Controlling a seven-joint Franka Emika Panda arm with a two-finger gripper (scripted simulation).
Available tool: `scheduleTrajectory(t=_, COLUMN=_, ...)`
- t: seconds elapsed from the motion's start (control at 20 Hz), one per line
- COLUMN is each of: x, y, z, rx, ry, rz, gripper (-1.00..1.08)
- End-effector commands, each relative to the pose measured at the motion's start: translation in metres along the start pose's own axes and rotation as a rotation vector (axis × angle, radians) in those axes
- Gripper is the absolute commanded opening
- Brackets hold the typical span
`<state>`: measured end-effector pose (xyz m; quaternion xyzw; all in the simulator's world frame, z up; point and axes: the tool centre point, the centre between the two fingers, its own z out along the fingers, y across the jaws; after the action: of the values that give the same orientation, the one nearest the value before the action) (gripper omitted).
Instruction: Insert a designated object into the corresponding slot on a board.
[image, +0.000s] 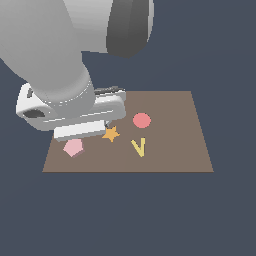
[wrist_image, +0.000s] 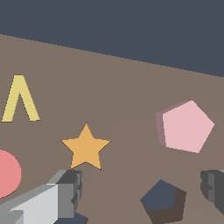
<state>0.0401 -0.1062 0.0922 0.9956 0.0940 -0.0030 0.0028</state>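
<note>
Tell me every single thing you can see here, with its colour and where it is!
board: one, brown, flat on the dark blue-grey ground.
pentagon piece: one, pale pink, lying on the board near its corner at the exterior view's left.
pentagon hole: one, dark, in the board close to the pink piece; seen only in the wrist view.
star: one, orange, on the board between the pink piece and the disc.
disc: one, red-pink, on the board beyond the star.
V shape: one, yellow, on the board beside the star.
arm: one, pale grey, over the board's left part.
pincer: one, grey fingers apart, holding nothing.
</note>
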Motion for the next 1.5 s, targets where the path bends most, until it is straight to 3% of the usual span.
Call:
scheduleTrajectory(t=0.0, x=0.006, y=0.016, z=0.011, rx=0.001, ry=0.002, rz=-0.032, gripper=1.0)
scheduleTrajectory(t=0.6, x=0.026, y=0.058, z=0.039, rx=0.004, ry=0.007, rz=-0.114, gripper=1.0)
scheduleTrajectory(t=1.45, x=0.03, y=0.063, z=0.062, rx=0.005, ry=0.007, rz=-0.123, gripper=1.0)
